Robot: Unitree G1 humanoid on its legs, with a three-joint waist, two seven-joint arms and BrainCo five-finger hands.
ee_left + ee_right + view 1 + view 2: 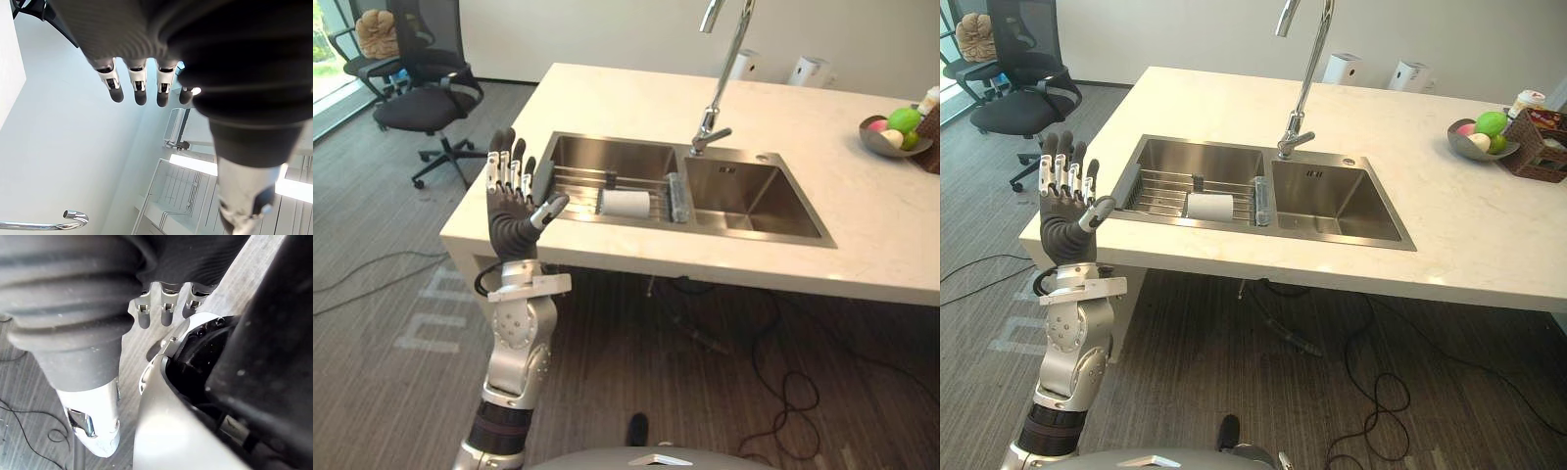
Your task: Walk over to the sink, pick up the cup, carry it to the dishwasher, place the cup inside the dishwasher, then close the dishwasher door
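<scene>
Left hand [514, 201] raised open, cup [626, 203] apart on sink rack [576, 180]

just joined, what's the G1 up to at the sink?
It is at the counter and holds nothing yet. The left hand is raised and open, fingers straight, by the counter's near left corner. The white cup lies on its side on a wire rack in the left basin of the sink. The right hand hangs low with relaxed fingers.
</scene>
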